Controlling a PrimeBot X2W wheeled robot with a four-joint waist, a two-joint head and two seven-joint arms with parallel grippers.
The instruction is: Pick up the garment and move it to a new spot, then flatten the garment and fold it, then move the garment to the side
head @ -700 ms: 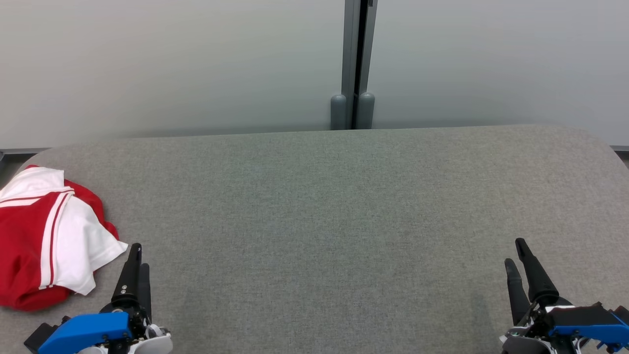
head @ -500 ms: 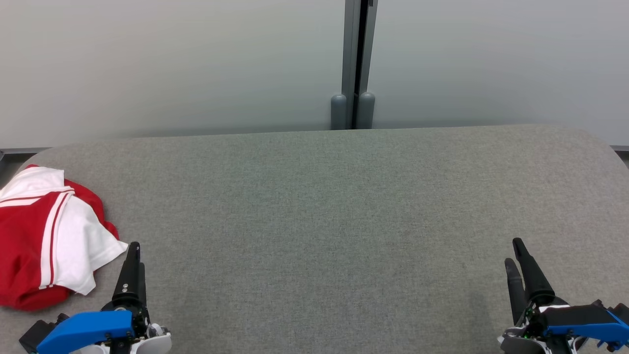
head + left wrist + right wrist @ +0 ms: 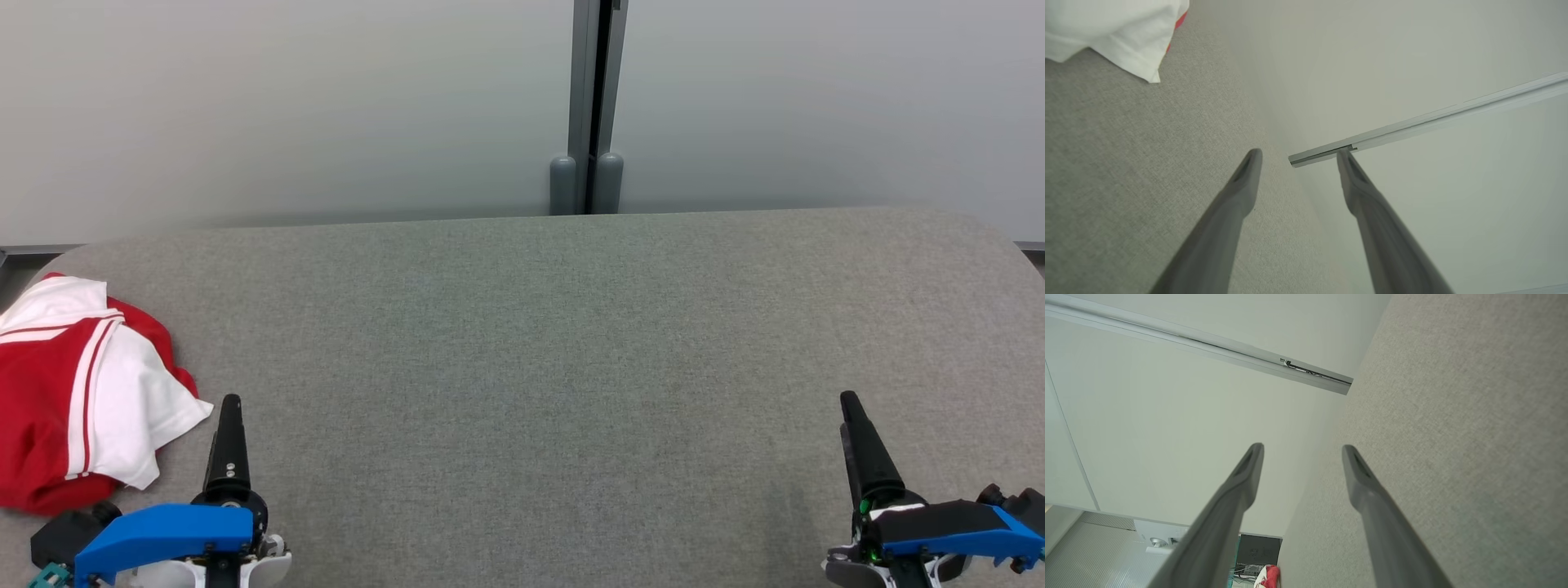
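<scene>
Red-and-white shirt [image 3: 77, 392], crumpled at the left edge of the grey fabric tabletop [image 3: 522, 327]. Its white corner lies just left of my left gripper [image 3: 1298, 154], clear of the fingertips. I see left and right gripper [image 3: 1302, 446] fingers spread, holding nothing.

Right jaws wide apart, empty, grey tabletop [image 3: 1457, 416], pale wall [image 3: 1180, 428]

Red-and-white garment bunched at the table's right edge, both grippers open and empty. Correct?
No: the head view shows the garment bunched at the table's left edge, not the right. The left gripper and right gripper are indeed open and empty.
</scene>
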